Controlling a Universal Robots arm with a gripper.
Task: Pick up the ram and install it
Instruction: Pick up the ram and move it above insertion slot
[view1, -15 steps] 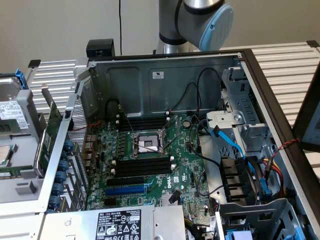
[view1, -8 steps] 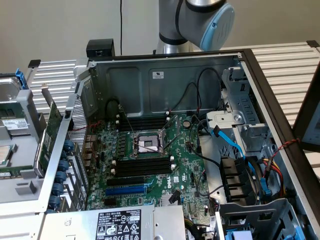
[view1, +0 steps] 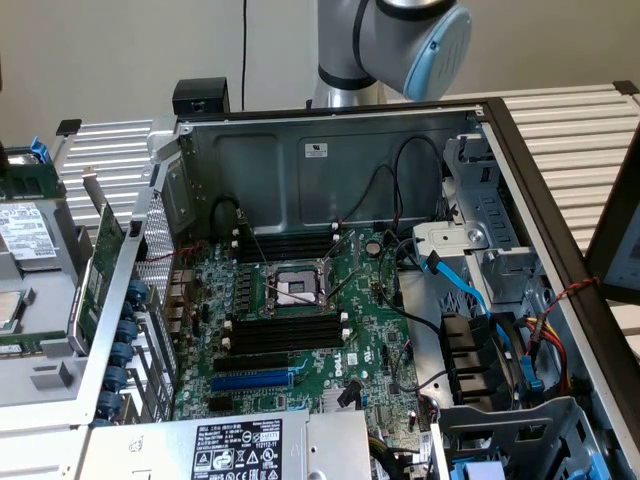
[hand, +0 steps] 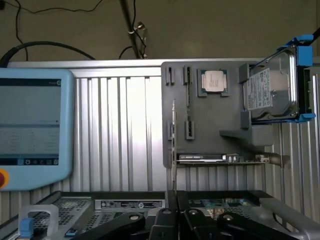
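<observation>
Exterior view: even, diffuse light with no hard shadows. The ribbed table (view1: 580, 130) is bright; the motherboard (view1: 300, 300) is shaded by the case walls.

Wrist view: soft glare on the ribbed table (hand: 125, 130). The teach pendant screen (hand: 30, 120) is washed pale, and the gripper (hand: 173, 202) is dark in the foreground.

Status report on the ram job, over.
Claw shut on the ram, seen edge-on. Ram not yet seated. Lower bank of black slots empty, nothing lying across it.

Exterior overlooks case (view1: 330, 150); wrist perhaps oblique
</observation>
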